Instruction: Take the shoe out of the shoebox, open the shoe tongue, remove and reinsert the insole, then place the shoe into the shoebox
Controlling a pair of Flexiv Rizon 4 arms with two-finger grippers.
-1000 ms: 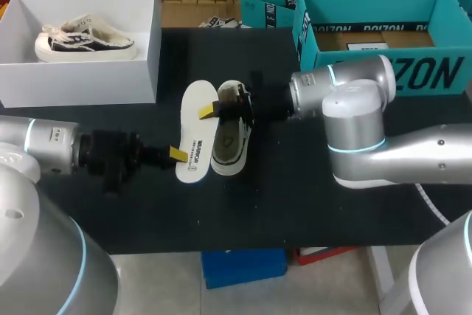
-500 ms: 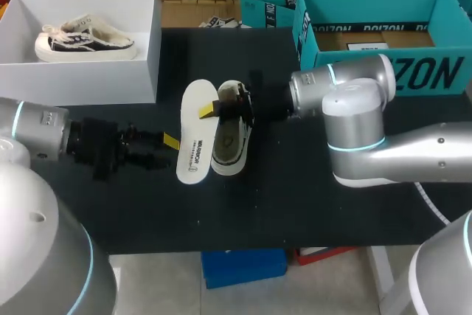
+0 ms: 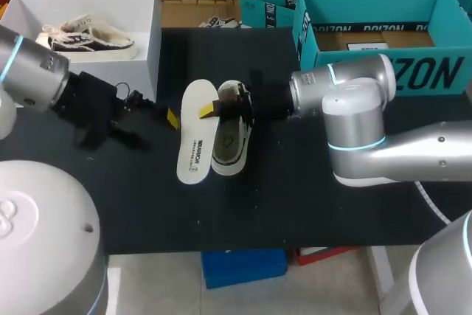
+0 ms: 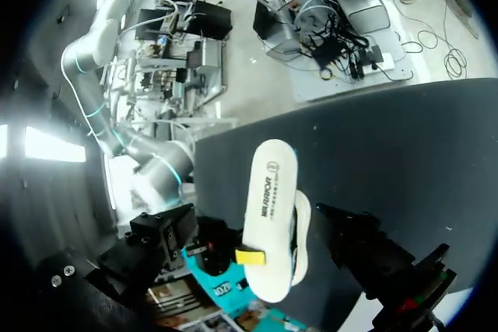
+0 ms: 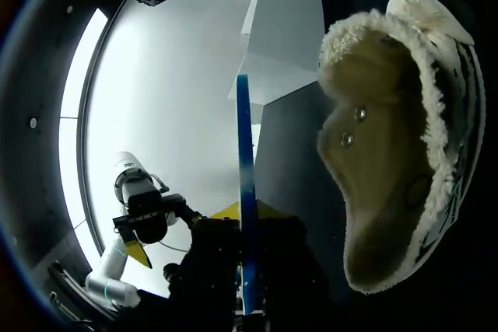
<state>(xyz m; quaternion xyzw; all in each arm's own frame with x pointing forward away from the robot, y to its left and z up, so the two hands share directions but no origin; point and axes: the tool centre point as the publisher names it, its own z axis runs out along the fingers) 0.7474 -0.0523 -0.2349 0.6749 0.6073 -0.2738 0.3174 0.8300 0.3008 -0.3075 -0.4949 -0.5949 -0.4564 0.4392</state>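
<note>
White shoebox (image 3: pixel 88 82) holds a dark shoe (image 3: pixel 85 40); left gripper (image 3: pixel 164 112) gapes empty; right gripper (image 3: pixel 227 108) holds the insole up beside the fleecy shoe (image 3: pixel 230 144).

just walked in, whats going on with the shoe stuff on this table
A two-armed robot is partway through a shoe task. The white foam insole is out of the shoe and is held up off the black table, beside the cream fleece-lined shoe. The right gripper is closed on the insole, well above the table. The left gripper hovers beside the insole, jaws open, holding nothing. A black and white shoe sits in the white shoebox.
</note>
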